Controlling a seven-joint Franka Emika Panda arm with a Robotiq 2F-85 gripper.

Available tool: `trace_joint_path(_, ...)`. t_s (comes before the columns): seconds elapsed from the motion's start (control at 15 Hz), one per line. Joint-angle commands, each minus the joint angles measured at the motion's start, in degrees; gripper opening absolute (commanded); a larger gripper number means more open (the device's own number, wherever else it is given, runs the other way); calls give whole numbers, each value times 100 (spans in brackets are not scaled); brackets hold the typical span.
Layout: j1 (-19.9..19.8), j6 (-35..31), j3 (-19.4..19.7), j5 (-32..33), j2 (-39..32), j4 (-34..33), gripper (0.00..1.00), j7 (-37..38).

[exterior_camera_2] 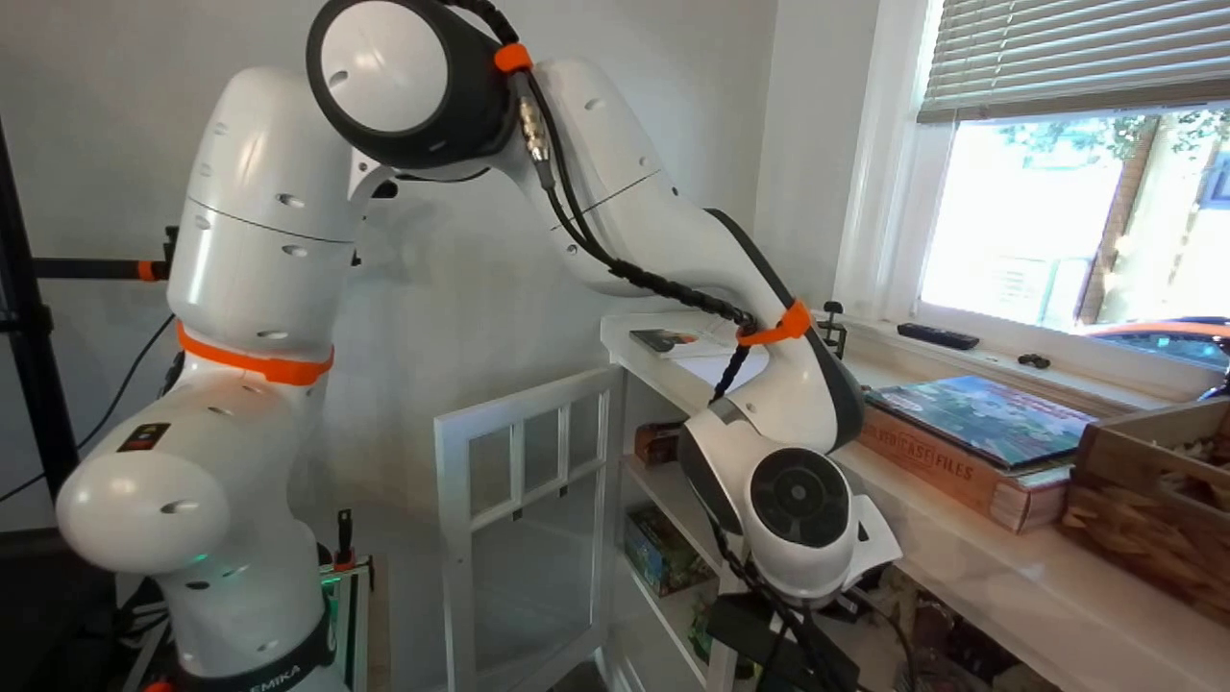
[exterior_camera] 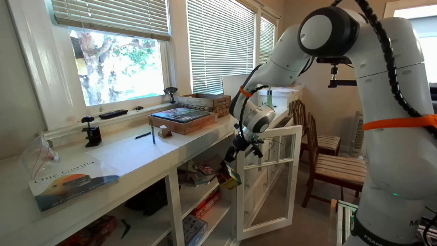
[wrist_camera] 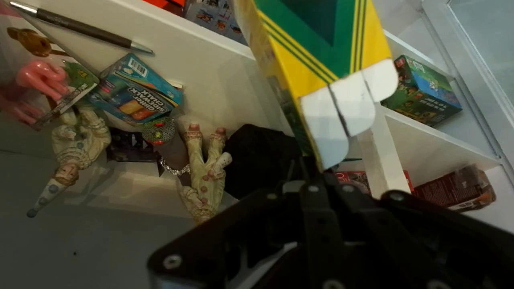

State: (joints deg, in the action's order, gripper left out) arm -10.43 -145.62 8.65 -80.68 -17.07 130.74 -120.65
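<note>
1. My black two-fingered tool (wrist_camera: 314,174) is clenched on a yellow-and-green cardboard box (wrist_camera: 321,52), biting near its flapped end, where white inner card shows.
2. Box is in the air. In an exterior view I see it tilted below the tool, before the open shelves of the white cabinet (exterior_camera: 175,205), just beside the white-framed, glass-paned door (exterior_camera: 269,163), which stands open.
3. Wrist view, near the fingertips: a crumpled black heap (wrist_camera: 259,156), material unclear to me.
4. Beside that, a cream clown figurine (wrist_camera: 202,172); farther off, a second figurine in a pointed hat (wrist_camera: 80,140).
5. Same area: a blue sidewalk-chalk box (wrist_camera: 138,96), a brown pen with silver tip (wrist_camera: 84,28), a pink plastic animal toy (wrist_camera: 42,78) with printed card.
6. Past a white post (wrist_camera: 381,148): a green picture-printed box (wrist_camera: 425,90) and a dark red box (wrist_camera: 453,188).
7. White tabletop (exterior_camera: 196,137) above: a flat brown cardboard case (exterior_camera: 198,124), a wooden crate (exterior_camera: 205,100) behind it, a black clamp (exterior_camera: 92,133), and, well apart, a paperback titled "One Gorilla" (exterior_camera: 73,181).
</note>
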Motion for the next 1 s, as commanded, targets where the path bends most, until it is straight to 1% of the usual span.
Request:
trace_joint_path(0.0,13,7,16,16,-5,-1,1,17)
trace_joint_path(0.4,13,7,16,16,-5,0,0,18)
trace_joint_path(0.47,20,-97,6,-72,-100,-73,0,-102)
trace_joint_path(0.6,-27,-5,-29,-230,-212,-175,0,-346)
trace_joint_path(0.67,-5,-112,-42,-267,-292,-230,0,-465)
trace_joint_path(0.93,-58,-75,-117,-840,-554,-485,0,-1164)
